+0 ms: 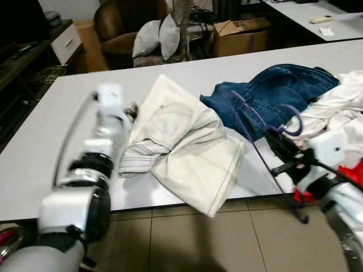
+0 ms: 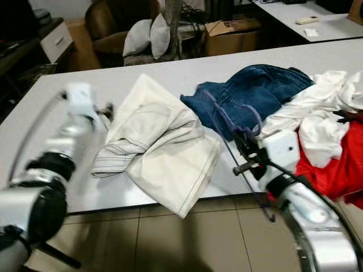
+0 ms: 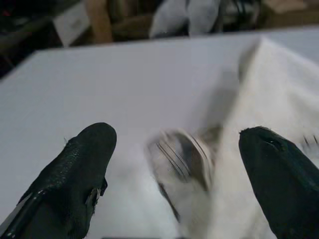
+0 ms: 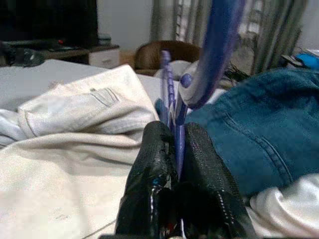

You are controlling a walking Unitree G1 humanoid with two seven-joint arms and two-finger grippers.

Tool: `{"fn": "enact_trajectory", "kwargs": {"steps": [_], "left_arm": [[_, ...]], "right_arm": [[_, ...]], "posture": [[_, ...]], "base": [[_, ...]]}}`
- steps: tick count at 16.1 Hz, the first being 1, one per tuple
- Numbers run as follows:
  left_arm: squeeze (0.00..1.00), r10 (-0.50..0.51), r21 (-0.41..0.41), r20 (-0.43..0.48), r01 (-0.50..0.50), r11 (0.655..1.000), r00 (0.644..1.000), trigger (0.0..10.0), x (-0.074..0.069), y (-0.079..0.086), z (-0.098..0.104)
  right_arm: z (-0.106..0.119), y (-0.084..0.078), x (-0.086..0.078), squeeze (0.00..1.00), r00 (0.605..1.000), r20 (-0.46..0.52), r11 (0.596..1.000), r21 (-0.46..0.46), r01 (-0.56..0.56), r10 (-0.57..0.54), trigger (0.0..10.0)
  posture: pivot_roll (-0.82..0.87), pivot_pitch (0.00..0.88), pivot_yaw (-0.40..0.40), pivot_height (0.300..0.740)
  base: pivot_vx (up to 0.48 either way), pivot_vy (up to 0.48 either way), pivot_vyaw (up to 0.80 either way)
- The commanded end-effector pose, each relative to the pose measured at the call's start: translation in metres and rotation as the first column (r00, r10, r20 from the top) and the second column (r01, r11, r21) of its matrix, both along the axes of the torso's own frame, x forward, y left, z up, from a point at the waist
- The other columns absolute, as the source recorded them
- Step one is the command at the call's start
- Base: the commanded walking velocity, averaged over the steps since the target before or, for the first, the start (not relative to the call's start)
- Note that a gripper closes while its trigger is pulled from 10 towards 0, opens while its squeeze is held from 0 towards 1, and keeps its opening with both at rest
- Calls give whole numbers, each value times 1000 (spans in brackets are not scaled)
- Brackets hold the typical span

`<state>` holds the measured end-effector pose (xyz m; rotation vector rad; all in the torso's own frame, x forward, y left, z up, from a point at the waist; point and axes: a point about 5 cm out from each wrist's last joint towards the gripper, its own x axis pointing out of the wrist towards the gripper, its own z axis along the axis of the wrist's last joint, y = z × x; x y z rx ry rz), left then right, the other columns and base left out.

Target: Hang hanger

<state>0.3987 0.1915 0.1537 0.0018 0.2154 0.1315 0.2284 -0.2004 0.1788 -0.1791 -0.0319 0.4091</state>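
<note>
A purple wire hanger [image 4: 219, 45] is pinched between the fingers of my right gripper [image 4: 174, 132], which is shut on it at the table's front edge. Its hook [image 2: 260, 120] curls above the gripper [image 1: 279, 146], in front of blue jeans [image 1: 272, 96]. Cream trousers [image 1: 181, 147] lie crumpled in the middle of the white table [image 1: 227, 62], one leg hanging over the edge. My left gripper [image 3: 177, 144] is open just above the table at the trousers' left side [image 1: 130, 112]; nothing sits between its fingers. The left arm is blurred.
White garments [image 1: 334, 107] and a red one [image 2: 329, 164] are piled at the table's right end. Behind the table stand a brown armchair with grey pillows [image 1: 153, 34], a cardboard box [image 1: 241, 34] and another white table [image 1: 317, 14]. Tiled floor [image 1: 198, 238] lies below.
</note>
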Motion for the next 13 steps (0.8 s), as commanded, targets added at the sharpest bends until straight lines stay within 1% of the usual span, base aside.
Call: {"fn": "enact_trajectory", "kwargs": {"steps": [1, 2, 3, 4, 5, 6, 7, 8, 9, 11, 12, 13], "left_arm": [[0, -82, 16, 56, 82, 997, 995, 10000, 2, 5, 11], [0, -185, 71, 45, 182, 981, 982, 10000, 2, 3, 11], [1000, -240, 115, 16, 237, 965, 971, 10000, 0, 3, 7], [1000, -286, 223, -88, 299, 928, 954, 10000, -6, 13, -7], [1000, -274, 201, -109, 291, 935, 956, 10000, -8, 16, -11], [1000, -306, 91, -148, 321, 943, 940, 10000, -11, 10, -21], [1000, -344, 35, -194, 357, 934, 919, 10000, -14, 2, -31], [1000, -345, 50, -228, 365, 930, 910, 10000, -17, 0, -39], [1000, -345, 39, -256, 366, 930, 903, 10000, -20, -2, -45], [1000, -372, -48, -285, 375, 926, 883, 10000, -24, -10, -56], [475, -397, -81, -324, 392, 916, 859, 10000, -31, -13, -67], [0, -391, -82, -342, 388, 918, 854, 7137, -33, -13, -72]], "right_arm": [[6, 3, -2, 0, 998, 23, 998, -3, -56, 56, 10000], [5, 2, -3, 0, 998, 16, 998, -25, -64, 64, 10000], [4, 2, -3, 0, 998, 13, 998, -29, -63, 64, 10000], [1, 3, -6, 0, 999, 2, 998, -20, -53, 53, 10000], [0, 4, -8, 0, 998, -7, 998, -15, -55, 55, 10000], [-5, 7, -12, 0, 996, -48, 997, 4, -74, 74, 10000], [-10, 11, -18, 0, 990, -97, 994, 4, -106, 106, 10000], [-13, 13, -22, 0, 984, -119, 991, -7, -137, 135, 10000], [-13, 14, -28, 0, 978, -125, 985, -15, -172, 169, 10000], [-11, 11, -35, 0, 967, -148, 976, -42, -215, 207, 10000], [-6, 5, -40, 0, 959, -169, 968, -65, -242, 229, 10000], [-2, 0, -42, 0, 955, -179, 963, -85, -256, 238, 10000]], "posture": [[-186, 0, 185, 740], [-188, 0, 188, 740], [-191, 0, 197, 740], [-191, 0, 204, 740], [-190, 0, 204, 740], [-185, 0, 205, 740], [-183, 0, 207, 740], [-185, 0, 211, 740], [-187, 0, 213, 740], [-191, 0, 213, 740], [-192, 0, 207, 740], [-192, 0, 204, 740]], "base": [[0, 0, 0], [0, 0, 0], [0, 0, 0], [0, 0, 0], [0, 0, 0], [0, 0, 0], [0, 0, 0], [0, 0, 0], [0, 0, 0], [0, 0, 0], [0, 0, 0], [0, 0, 0]]}}
